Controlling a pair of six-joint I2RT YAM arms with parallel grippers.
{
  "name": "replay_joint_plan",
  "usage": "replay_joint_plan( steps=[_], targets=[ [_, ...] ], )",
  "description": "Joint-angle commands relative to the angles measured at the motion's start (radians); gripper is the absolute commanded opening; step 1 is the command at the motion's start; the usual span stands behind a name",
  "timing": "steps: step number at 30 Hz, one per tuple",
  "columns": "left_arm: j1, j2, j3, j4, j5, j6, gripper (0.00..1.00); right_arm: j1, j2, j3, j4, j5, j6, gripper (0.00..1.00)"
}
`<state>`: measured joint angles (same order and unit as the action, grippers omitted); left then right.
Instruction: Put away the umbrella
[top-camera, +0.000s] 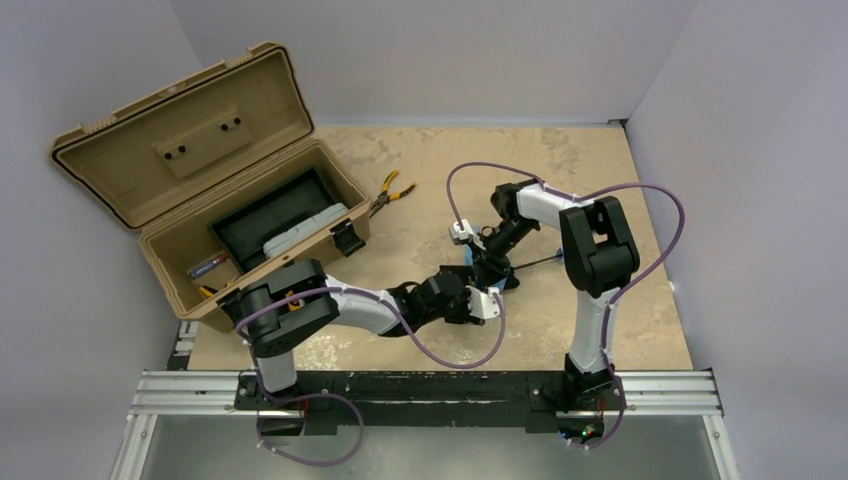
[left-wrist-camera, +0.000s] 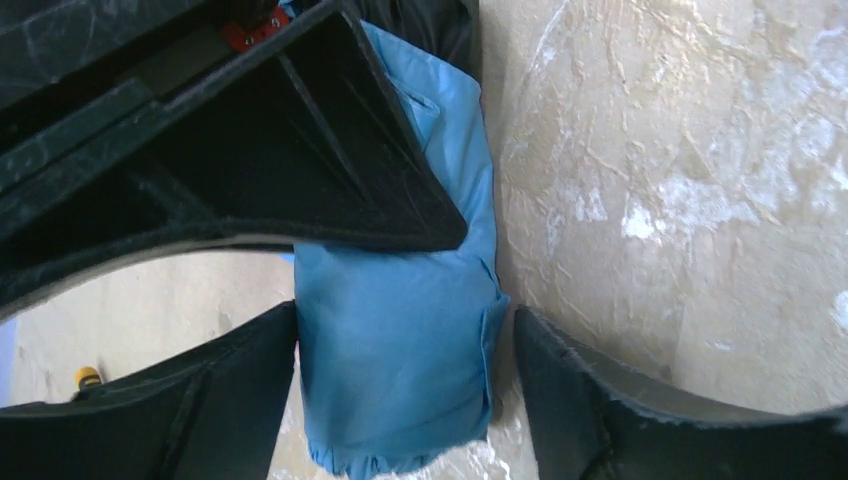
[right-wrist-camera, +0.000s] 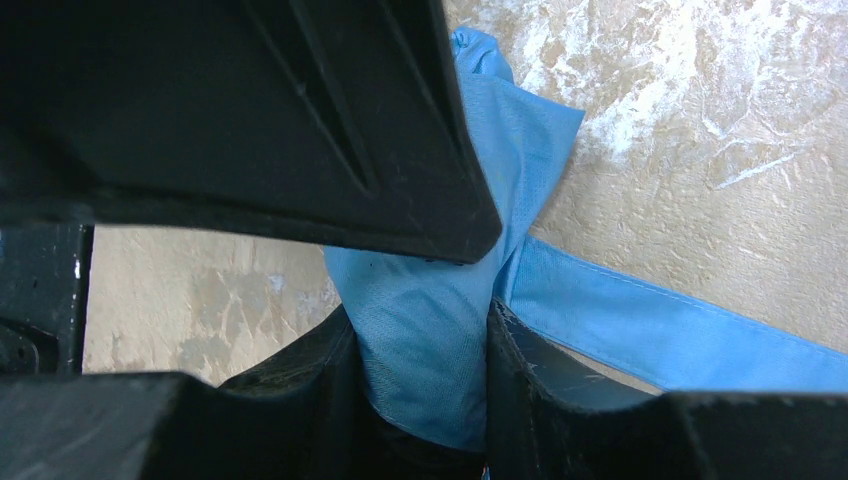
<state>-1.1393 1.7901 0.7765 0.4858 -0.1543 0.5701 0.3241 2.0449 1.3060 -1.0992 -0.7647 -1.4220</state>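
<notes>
1. Two grippers meet near the middle of the table (top-camera: 600, 180), both at the umbrella (left-wrist-camera: 400, 400), which lies there as a folded light-blue bundle.
2. My left gripper (left-wrist-camera: 405, 320) straddles the bundle with its jaws wide apart. One finger (left-wrist-camera: 240, 390) touches the fabric, the other sits just beside it, and I see no squeeze.
3. My right gripper (right-wrist-camera: 420, 325) is clamped on the fabric, which bulges where it is pinched between the two fingers.
4. A flat blue strap (right-wrist-camera: 680, 335) runs from the bundle across the tabletop.
5. From above, the thin black shaft (top-camera: 535, 263) sticks out of the bundle toward the right arm.
6. The tan toolbox (top-camera: 165, 265) stands open at the left, well apart from the umbrella, with yellow-handled pliers (top-camera: 390, 190) just beside it.
</notes>
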Motion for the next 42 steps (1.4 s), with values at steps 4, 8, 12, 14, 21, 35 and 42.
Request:
replay_joint_plan(
  steps=[4,8,12,14,21,35,42],
  targets=[
    [0.011,0.057,0.083,-0.109,-0.009,-0.083,0.42,-0.013,0.115,-0.084,0.001,0.286,-0.019,0.02],
    [0.044,0.06,0.084,-0.199,0.054,-0.173,0.21,-0.019,0.09,-0.066,-0.004,0.239,-0.032,0.09],
    [0.104,0.062,0.087,-0.283,0.165,-0.25,0.04,-0.048,0.056,-0.021,-0.018,0.174,-0.049,0.25],
    [0.149,0.071,0.098,-0.324,0.247,-0.282,0.0,-0.073,0.028,0.013,-0.029,0.134,-0.063,0.35],
    [0.213,0.135,0.155,-0.428,0.396,-0.328,0.0,-0.155,-0.044,0.141,-0.079,0.041,-0.097,0.56],
    [0.335,0.244,0.24,-0.557,0.617,-0.443,0.0,-0.281,-0.29,0.201,-0.076,-0.075,-0.249,0.64],
    [0.411,0.328,0.362,-0.694,0.767,-0.499,0.0,-0.284,-0.423,-0.089,-0.088,-0.107,-0.78,0.93]
  ],
)
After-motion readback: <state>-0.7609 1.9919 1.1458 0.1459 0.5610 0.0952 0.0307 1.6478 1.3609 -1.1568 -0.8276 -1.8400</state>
